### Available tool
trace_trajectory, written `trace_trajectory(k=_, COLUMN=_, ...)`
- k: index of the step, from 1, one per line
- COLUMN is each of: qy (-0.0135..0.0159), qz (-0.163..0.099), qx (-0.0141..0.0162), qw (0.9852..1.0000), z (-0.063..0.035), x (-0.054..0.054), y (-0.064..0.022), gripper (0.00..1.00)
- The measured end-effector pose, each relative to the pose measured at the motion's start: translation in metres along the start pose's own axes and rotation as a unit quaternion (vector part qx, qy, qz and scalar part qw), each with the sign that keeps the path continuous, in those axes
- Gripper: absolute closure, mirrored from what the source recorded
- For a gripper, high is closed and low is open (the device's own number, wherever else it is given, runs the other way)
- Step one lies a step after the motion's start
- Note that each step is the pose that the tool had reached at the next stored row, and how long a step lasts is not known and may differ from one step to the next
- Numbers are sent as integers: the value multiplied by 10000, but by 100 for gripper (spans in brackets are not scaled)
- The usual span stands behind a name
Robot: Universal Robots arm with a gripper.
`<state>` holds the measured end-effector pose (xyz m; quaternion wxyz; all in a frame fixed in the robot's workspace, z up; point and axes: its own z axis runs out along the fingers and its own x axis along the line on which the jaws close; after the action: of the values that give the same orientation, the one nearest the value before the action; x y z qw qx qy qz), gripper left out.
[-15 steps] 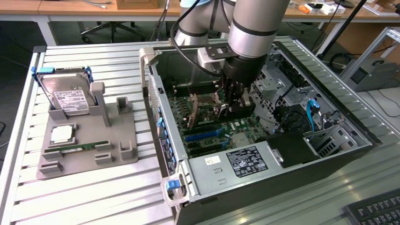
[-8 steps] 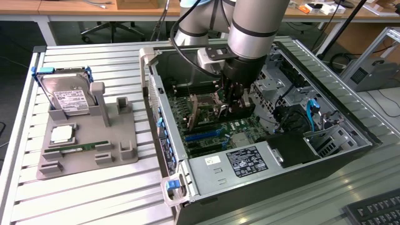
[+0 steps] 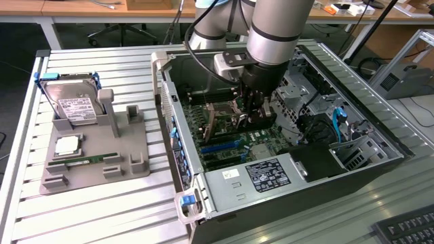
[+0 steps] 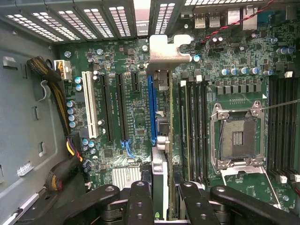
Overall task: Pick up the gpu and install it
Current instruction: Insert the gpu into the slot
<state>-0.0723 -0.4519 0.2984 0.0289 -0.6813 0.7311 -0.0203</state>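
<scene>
Arm and gripper (image 3: 252, 114) fill the middle of the open case (image 3: 178, 127), low over the motherboard (image 3: 227, 137). In the wrist view the gpu (image 4: 161, 154) stands edge-on between the fingers (image 4: 140, 206), just beside the blue slot (image 4: 152, 110). Empty black slots (image 4: 112, 108) and the white slot (image 4: 87, 103) to frame left are unobstructed. Cable bundle (image 4: 51, 84) crowds the left wall. RAM slots (image 4: 194, 126) and the CPU socket (image 4: 236, 136) sit close on the frame right. Exterior view: drive cage (image 3: 318, 127) and blue cables (image 3: 337, 124) block the right half of the case; the fixture tray (image 3: 91, 152) stands well apart at frame left.

Robotics lab, slatted aluminium bench (image 3: 101, 213), desks (image 3: 88, 10) behind (office chair (image 3: 122, 31)), opened computer case (image 3: 379, 168)
</scene>
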Motion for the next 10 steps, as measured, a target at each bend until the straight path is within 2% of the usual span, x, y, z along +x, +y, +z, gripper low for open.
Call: trace_trajectory(k=10, qy=7, qz=0, qx=1, qw=10000, z=27, x=2, y=2, gripper=73)
